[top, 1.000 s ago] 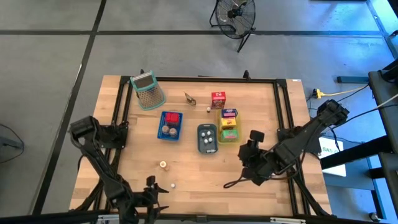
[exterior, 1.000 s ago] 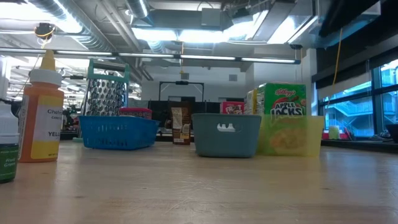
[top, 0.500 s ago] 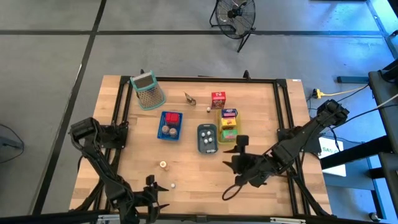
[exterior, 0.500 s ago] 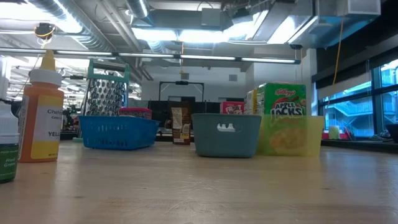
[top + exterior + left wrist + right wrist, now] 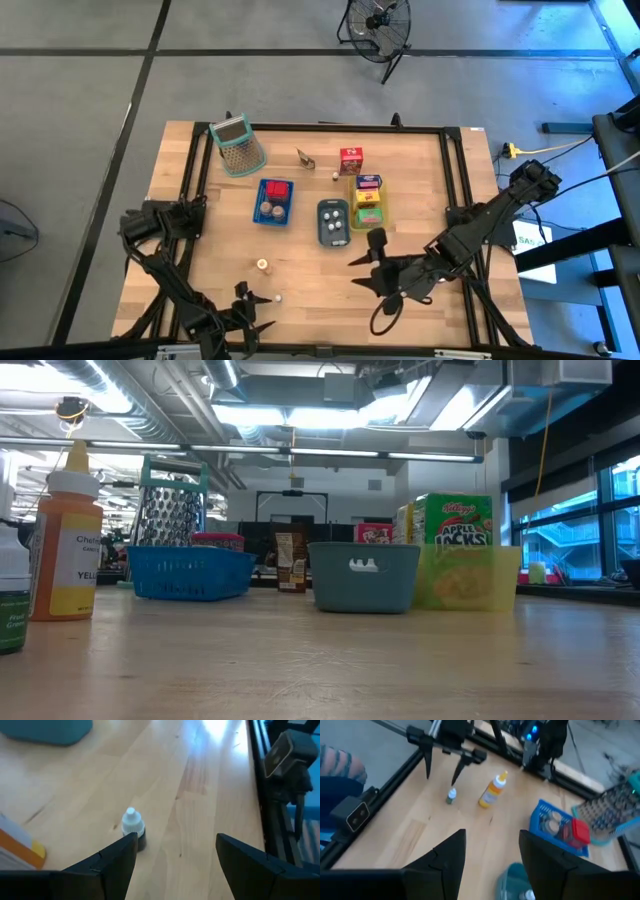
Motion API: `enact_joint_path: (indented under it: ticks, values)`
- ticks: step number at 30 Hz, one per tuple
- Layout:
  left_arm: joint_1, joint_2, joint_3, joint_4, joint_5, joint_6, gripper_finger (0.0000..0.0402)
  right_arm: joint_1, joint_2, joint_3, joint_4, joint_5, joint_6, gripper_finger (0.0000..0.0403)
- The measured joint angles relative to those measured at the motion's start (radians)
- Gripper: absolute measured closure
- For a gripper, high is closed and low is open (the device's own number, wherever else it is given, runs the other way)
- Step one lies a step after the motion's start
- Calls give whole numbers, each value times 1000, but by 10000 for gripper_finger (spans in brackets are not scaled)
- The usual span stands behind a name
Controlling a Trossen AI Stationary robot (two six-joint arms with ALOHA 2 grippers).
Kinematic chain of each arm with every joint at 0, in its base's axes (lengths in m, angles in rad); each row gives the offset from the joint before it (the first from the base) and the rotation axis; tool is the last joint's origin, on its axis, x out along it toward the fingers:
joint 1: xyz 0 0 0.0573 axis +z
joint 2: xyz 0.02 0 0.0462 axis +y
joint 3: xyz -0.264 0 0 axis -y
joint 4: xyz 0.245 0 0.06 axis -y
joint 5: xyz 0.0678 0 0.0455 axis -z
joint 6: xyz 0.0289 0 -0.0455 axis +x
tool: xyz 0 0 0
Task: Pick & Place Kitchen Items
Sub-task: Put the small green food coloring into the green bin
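Bottle (image 5: pixel 133 826), white cap, upright, sits just ahead of left gripper (image 5: pixel 175 845), near its left finger; fingers spread, nothing held. Right gripper (image 5: pixel 362 270) spread too, farther off.

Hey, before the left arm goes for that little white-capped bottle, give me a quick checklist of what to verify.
1. Left gripper open and empty: ok.
2. Small white-capped bottle upright on the table: ok.
3. Bottle centred between the left fingers: not ok, it stands just ahead of one finger, off to the side.
4. Yellow bottle apart from the small one: ok.
5. Right gripper open, empty and away from the left arm: ok.
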Motion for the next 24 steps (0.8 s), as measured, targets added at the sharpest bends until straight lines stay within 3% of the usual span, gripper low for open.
enact_joint_path:
  ticks: [3, 10, 24]
  values:
    - [0, 11, 0, -4, -6, -47, 137, 0, 0, 0, 29, -2, -46, 217]
    - [3, 26, 0, -32, -46, -52, 149, -7, 0, 0, 27, -121, -53, 217]
    - [14, 27, 0, -60, -40, -69, 167, -7, 0, 0, 25, -129, -57, 217]
